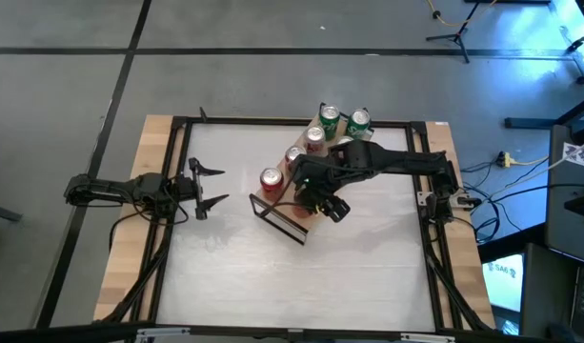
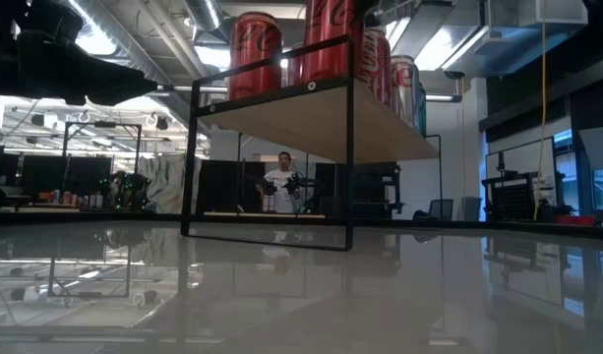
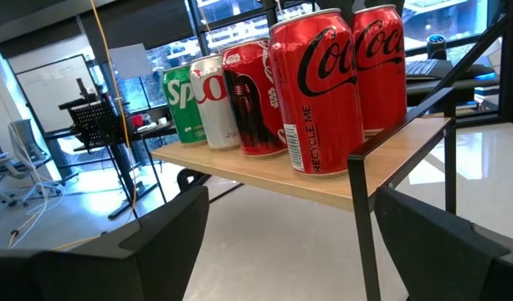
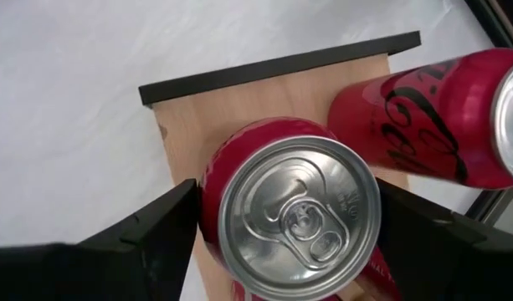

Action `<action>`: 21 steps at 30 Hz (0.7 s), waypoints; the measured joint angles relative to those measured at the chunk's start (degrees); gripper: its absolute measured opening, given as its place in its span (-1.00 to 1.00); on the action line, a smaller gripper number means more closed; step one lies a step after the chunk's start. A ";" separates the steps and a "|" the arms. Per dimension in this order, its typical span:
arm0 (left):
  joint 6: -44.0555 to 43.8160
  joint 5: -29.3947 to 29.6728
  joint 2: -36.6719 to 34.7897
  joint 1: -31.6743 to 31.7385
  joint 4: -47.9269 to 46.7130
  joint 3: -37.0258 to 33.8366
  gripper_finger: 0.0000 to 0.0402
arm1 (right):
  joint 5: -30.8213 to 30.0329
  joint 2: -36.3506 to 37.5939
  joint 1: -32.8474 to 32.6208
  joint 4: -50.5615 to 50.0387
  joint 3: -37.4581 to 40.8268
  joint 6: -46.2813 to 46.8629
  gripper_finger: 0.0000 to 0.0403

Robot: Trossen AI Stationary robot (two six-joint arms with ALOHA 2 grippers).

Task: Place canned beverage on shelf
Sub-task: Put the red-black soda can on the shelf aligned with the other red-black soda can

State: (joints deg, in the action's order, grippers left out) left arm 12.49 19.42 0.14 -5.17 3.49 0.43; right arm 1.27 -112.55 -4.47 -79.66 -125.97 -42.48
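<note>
The right gripper [image 1: 322,204] is hanging directly over a red can [image 4: 294,205] standing upright on the shelf [image 1: 272,204] at its near end, fingers spread to either side and apparently touching it; placement appears to be finishing, so the next move calls for a straight lift without tipping the can. The left gripper [image 1: 212,186] is waiting open beside the shelf. The high view is showing the green cans [image 3: 182,104] behind the red ones.
</note>
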 joint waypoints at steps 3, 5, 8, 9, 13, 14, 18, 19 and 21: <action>0.00 0.00 0.00 0.01 0.00 -0.01 0.64 | -0.08 0.00 0.00 -0.37 0.02 0.00 0.54; 0.00 0.00 0.01 0.01 0.00 -0.01 0.64 | -0.12 -0.04 0.00 -0.39 0.04 -0.02 0.54; 0.00 0.00 0.02 0.02 0.00 -0.01 0.64 | -0.28 -0.04 0.00 -0.42 0.06 -0.02 0.54; 0.00 0.00 0.02 0.00 0.00 -0.02 0.64 | -0.34 -0.06 0.00 -0.41 0.08 -0.02 0.54; 0.00 0.00 0.00 0.00 0.00 -0.01 0.64 | -0.44 -0.09 0.00 -0.42 0.09 -0.02 0.54; 0.00 0.00 0.01 0.00 0.01 0.00 0.64 | -0.47 -0.09 0.00 -0.40 0.09 -0.02 0.54; 0.00 0.00 0.00 0.00 0.00 0.00 0.64 | -0.58 -0.11 0.00 -0.32 0.09 -0.02 0.54; 0.00 0.00 0.02 0.01 0.00 -0.01 0.64 | -0.58 -0.11 0.00 -0.32 0.09 -0.02 0.54; 0.00 0.00 0.01 0.00 0.00 0.00 0.64 | -0.60 -0.13 0.00 -0.28 0.11 0.02 0.54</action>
State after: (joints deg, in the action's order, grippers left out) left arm 12.49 19.42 0.16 -5.17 3.49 0.43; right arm 0.67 -112.68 -4.47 -79.94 -125.86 -42.46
